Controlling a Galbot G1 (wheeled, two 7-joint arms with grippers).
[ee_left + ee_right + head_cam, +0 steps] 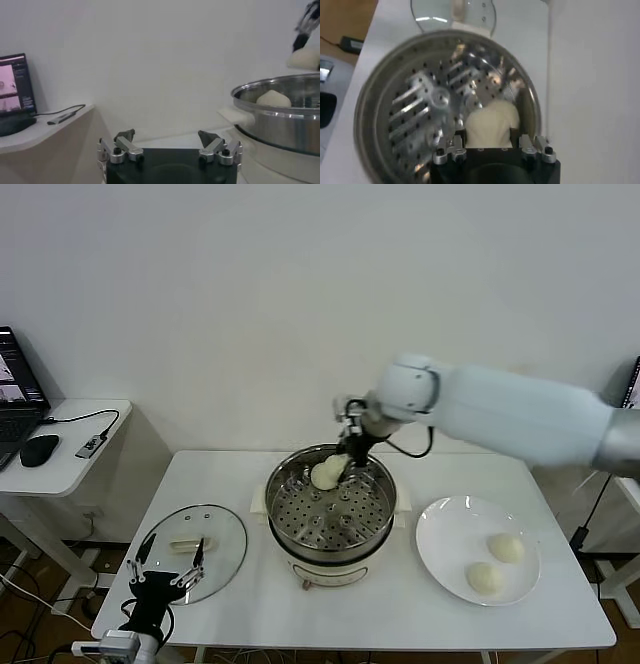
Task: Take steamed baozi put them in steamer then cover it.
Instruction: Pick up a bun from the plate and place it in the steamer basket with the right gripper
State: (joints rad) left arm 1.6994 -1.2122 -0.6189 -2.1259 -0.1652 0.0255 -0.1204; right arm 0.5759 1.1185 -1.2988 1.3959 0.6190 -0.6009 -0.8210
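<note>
The steel steamer [325,560] stands at the table's middle. My right gripper [347,452] is shut on a steamed baozi [327,474] and holds it over the back of the perforated tray [405,115]. The right wrist view shows that bun [490,122] between the fingers. From the left wrist, the held bun [304,57] hangs above the rim. A second pale bun shape [273,98] shows inside the pot; I cannot tell whether it is a bun or a reflection. Two baozi [506,548] [485,578] lie on the white plate [450,534]. The glass cover [215,529] lies flat at the left. My left gripper [168,562] is open at its front edge.
A side table at the far left holds a laptop [15,85], a mouse [40,449] and a cable. The wall stands close behind the table. The plate sits right of the steamer [280,125], near the table's right edge.
</note>
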